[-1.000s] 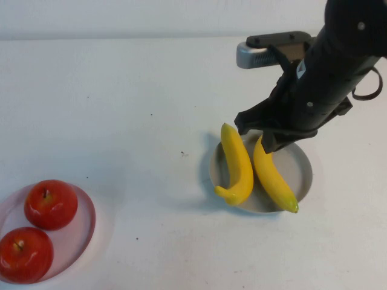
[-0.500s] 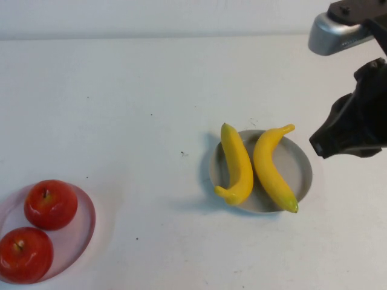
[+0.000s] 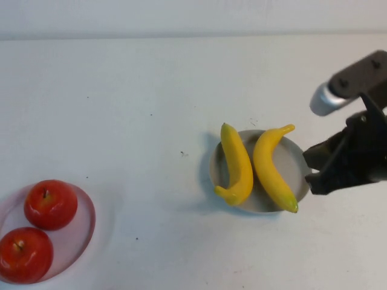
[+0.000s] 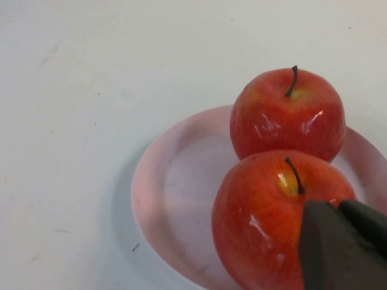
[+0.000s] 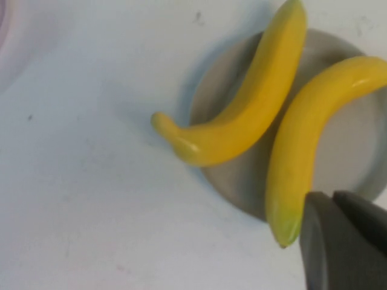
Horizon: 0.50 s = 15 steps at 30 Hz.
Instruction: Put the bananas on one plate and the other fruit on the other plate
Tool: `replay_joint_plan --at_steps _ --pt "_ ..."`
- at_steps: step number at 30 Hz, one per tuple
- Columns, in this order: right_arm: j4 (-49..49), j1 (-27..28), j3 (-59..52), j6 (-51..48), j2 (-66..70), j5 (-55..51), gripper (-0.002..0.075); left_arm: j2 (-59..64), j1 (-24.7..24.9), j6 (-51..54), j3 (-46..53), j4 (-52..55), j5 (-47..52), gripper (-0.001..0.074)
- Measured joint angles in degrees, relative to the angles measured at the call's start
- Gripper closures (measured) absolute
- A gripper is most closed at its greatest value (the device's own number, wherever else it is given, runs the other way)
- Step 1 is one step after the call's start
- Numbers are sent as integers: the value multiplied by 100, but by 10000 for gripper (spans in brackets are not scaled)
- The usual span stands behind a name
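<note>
Right gripper [image 3: 315,170] hangs just beside the bananas [image 3: 257,164]; left gripper [image 4: 341,244] over the apples [image 4: 281,181].

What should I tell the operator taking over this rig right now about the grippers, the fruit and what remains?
Right gripper: just right of the grey-blue plate, holding nothing; it is shut.
Left gripper: outside the high view; its wrist camera shows it by the pink plate, close to the nearer apple.
Both bananas lie on the grey-blue plate, ends overhanging the rim.
Both apples sit on the pink plate.
Done: the sorting looks complete.
Left: probably only parking the arms.
</note>
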State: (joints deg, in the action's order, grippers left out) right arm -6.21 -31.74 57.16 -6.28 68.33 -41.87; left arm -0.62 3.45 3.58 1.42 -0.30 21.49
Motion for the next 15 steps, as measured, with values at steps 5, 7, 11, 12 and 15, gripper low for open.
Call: replay_joint_plan --at_steps 5,7,11,12,15 --pt "-163 548 -1813 -85 -931 2059 741 0 0 0 0 0 0 731" --pt "-182 897 -2520 -97 -1390 2730 741 0 0 0 0 0 0 731" --pt "-220 1681 -3942 -100 -2534 3884 741 0 0 0 0 0 0 731" --pt "-219 1896 -4254 -100 -2863 4082 741 0 0 0 0 0 0 731" --pt "-245 2459 -5000 -100 -3840 4539 741 0 0 0 0 0 0 731"
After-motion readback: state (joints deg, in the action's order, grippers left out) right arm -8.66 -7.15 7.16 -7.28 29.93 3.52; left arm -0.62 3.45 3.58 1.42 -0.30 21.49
